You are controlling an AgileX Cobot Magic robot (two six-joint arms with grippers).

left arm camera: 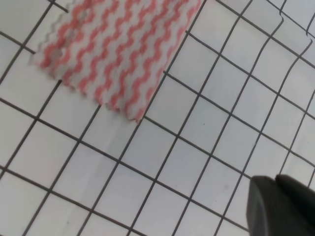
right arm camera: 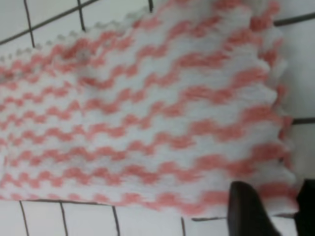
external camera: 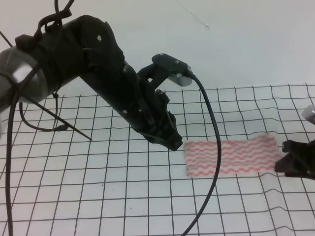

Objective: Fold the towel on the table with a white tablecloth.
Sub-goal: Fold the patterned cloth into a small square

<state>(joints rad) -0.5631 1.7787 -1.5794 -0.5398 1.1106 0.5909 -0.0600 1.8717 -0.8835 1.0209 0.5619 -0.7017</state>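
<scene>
The towel (external camera: pixel 230 156), pink-red wavy stripes on white, lies flat on the white tablecloth (external camera: pixel 98 187) that covers the table, right of centre. My left gripper (external camera: pixel 174 144) hangs just off the towel's left edge. In the left wrist view its fingers (left arm camera: pixel 263 206) sit pressed together and empty, with the towel (left arm camera: pixel 118 54) up to the left. My right gripper (external camera: pixel 281 158) is at the towel's right end. The right wrist view shows it open (right arm camera: pixel 281 209), with the towel's (right arm camera: pixel 147 113) scalloped edge lying in the gap between the fingers (right arm camera: pixel 248 211).
The black cable (external camera: pixel 212 162) of the left arm hangs across the towel's left part down to the front edge. The tablecloth is rumpled at the front right (external camera: pixel 280 206). A white wall (external camera: pixel 236 39) rises behind the table.
</scene>
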